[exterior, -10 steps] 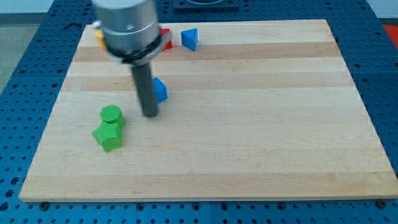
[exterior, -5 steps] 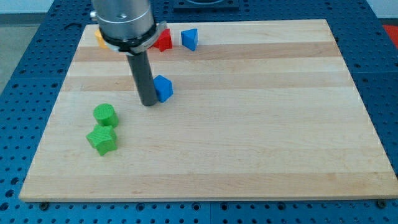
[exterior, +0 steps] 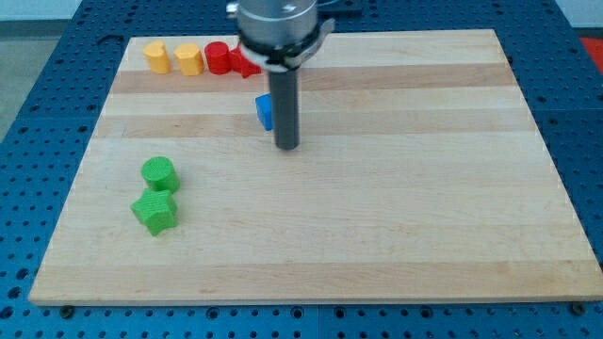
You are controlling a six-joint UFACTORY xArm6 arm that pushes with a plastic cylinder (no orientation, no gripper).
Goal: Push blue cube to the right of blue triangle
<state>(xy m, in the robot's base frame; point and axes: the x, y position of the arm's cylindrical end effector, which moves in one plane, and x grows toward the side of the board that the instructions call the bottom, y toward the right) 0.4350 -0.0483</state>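
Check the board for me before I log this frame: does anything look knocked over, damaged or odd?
Nothing stands out. The blue cube sits flat beside my tip, on its left in the view. The green blocks and the yellow blocks look intact. The arm hides the blue triangle.

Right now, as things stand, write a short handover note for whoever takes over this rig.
My tip sits on the board just to the view's right of the blue cube, slightly below it; the rod hides the cube's right edge, so I cannot tell whether they touch.
The blue triangle is not visible; the arm covers the spot near the view's top edge.
Along the top edge, toward the view's left: two yellow blocks, then two red blocks. Green cylinder and green star sit at the view's left.
Left: the cube is not yet right of the triangle.
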